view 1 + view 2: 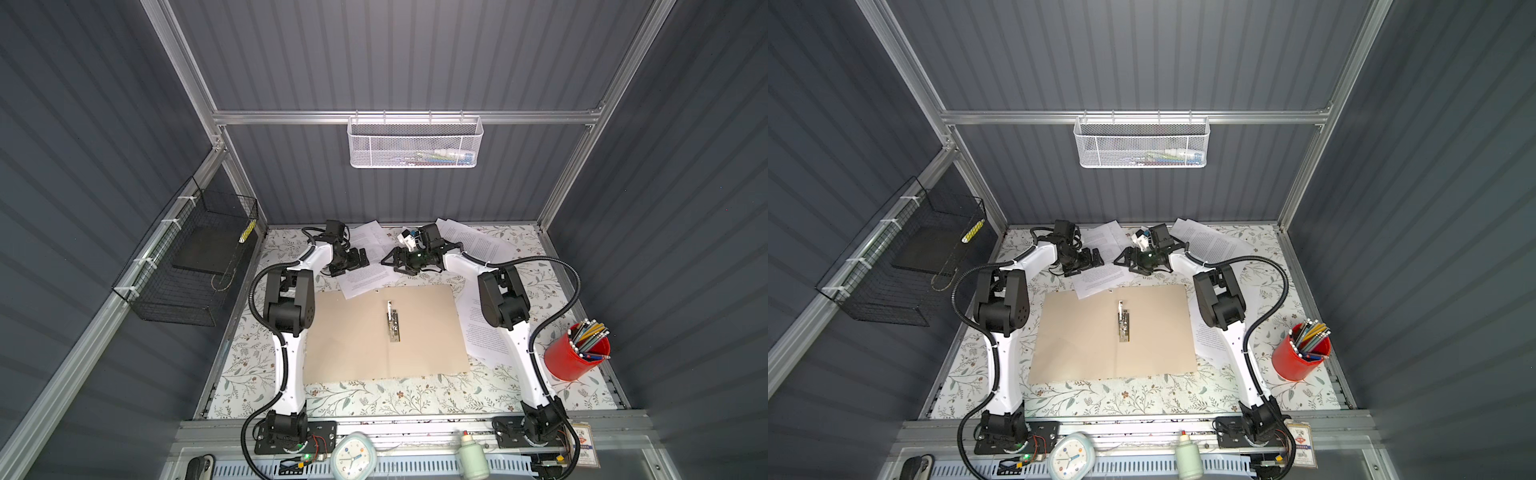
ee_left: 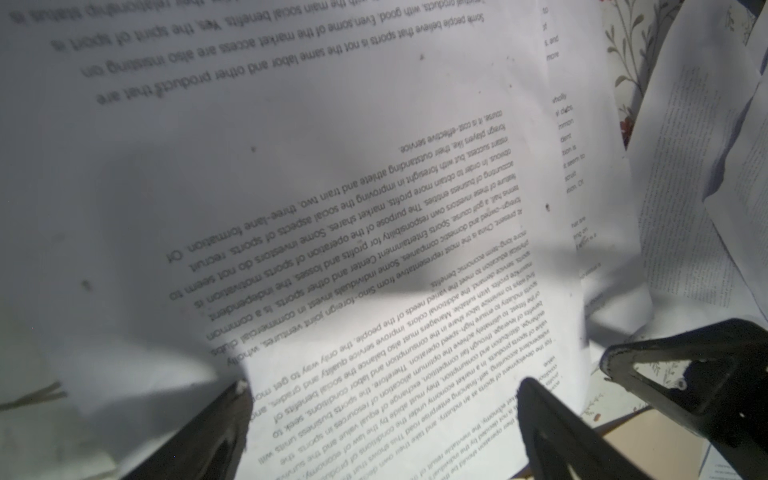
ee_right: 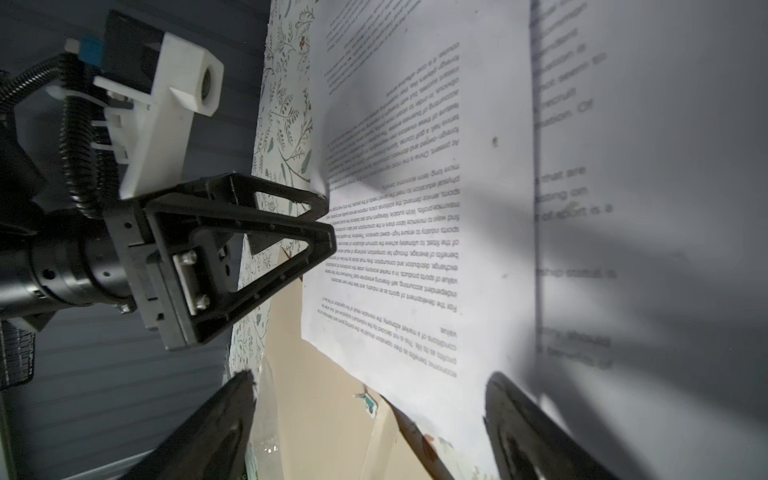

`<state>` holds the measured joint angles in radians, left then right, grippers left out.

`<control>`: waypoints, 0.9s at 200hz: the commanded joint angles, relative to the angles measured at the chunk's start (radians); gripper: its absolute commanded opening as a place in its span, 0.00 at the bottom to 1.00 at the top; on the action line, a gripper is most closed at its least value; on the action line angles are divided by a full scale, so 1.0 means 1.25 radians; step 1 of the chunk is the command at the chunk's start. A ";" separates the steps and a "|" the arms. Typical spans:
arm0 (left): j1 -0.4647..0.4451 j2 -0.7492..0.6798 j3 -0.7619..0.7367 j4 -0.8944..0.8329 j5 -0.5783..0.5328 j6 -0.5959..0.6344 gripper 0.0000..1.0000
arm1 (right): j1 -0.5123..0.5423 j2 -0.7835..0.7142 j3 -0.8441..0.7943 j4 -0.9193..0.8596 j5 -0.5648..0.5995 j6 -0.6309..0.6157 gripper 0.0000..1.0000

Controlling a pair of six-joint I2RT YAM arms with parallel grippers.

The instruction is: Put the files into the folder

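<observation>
The tan folder (image 1: 353,336) (image 1: 1079,336) lies open and flat at the table's middle, its metal clip (image 1: 392,322) on the spine. White printed files (image 1: 478,336) lie behind it (image 1: 365,278) (image 1: 1100,278), at the back right (image 1: 478,245) and under the right arm. My left gripper (image 1: 353,264) (image 1: 1086,262) (image 2: 384,399) is open low over the back sheet (image 2: 374,249), its fingertips (image 3: 328,232) over that sheet's print. My right gripper (image 1: 388,261) (image 1: 1120,259) (image 3: 370,399) faces it, open, over the sheet's corner (image 3: 415,249) and the folder's far edge (image 3: 324,415). Neither holds anything.
A red cup of pencils (image 1: 577,353) stands at the right. A black wire basket (image 1: 195,266) hangs on the left wall and a white mesh basket (image 1: 415,141) on the back rail. A clock (image 1: 353,455) and a small bottle (image 1: 471,455) sit on the front ledge.
</observation>
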<state>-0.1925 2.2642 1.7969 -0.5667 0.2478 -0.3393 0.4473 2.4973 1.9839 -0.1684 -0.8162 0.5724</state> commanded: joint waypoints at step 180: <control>-0.047 0.010 -0.081 -0.068 0.054 0.009 1.00 | 0.014 -0.004 -0.006 -0.043 0.010 0.000 0.91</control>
<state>-0.2276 2.2444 1.7599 -0.5472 0.2749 -0.3389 0.4572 2.4969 1.9999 -0.2703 -0.6971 0.5690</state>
